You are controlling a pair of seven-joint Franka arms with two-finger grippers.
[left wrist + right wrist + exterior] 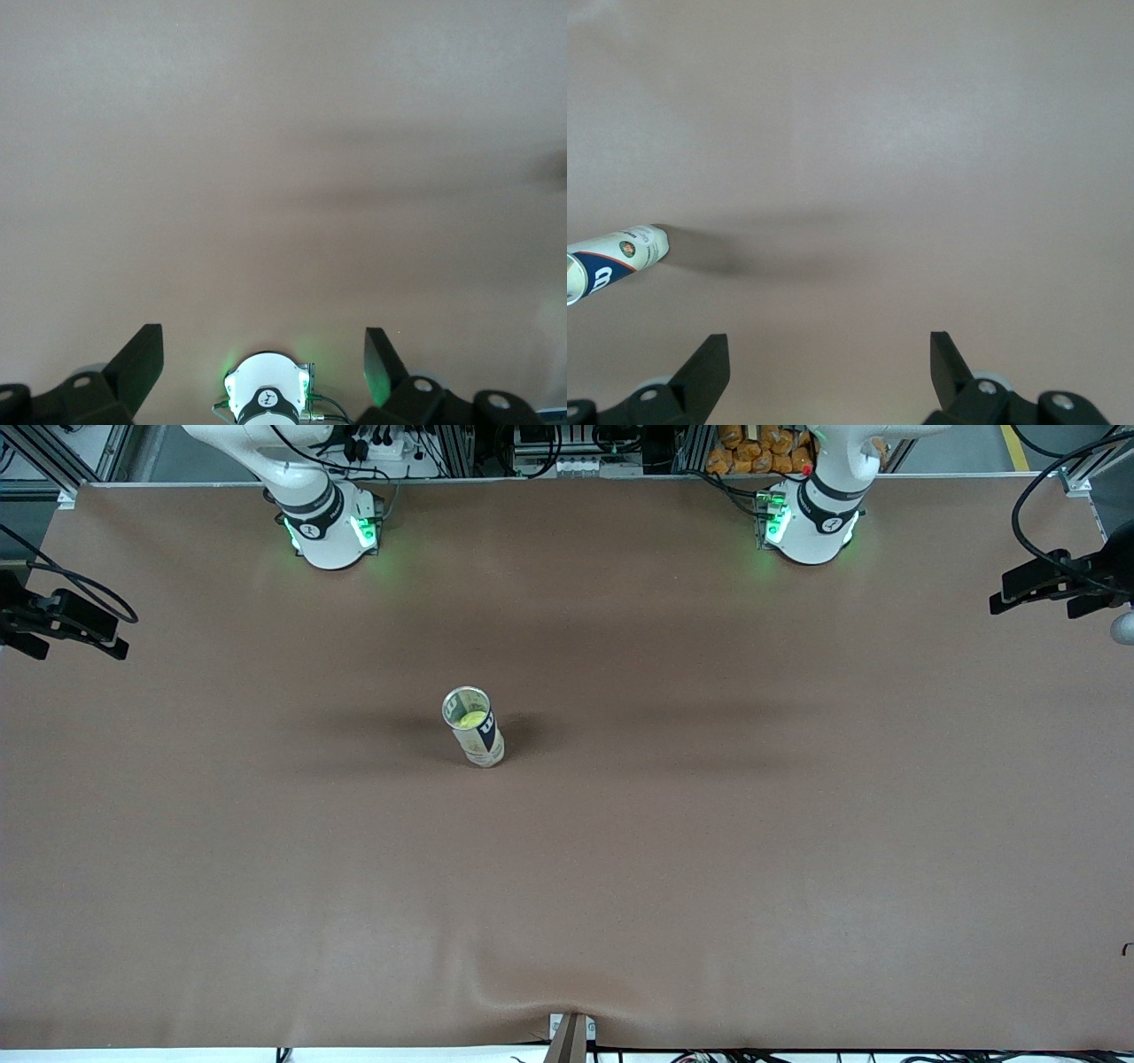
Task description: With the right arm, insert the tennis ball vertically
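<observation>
A brown mat covers the worktop (620,886) and buckles slightly at the edge nearest the front camera. Along the edge by the arm bases stand metal frame rails (461,452), tangled black cables (372,447) and a heap of orange packets (762,450). Soft shadows streak the mat.

A matt brown paper-like sheet is laid over the table (709,868), on which a glossy clear-plastic printed can (476,731) is seen.
</observation>
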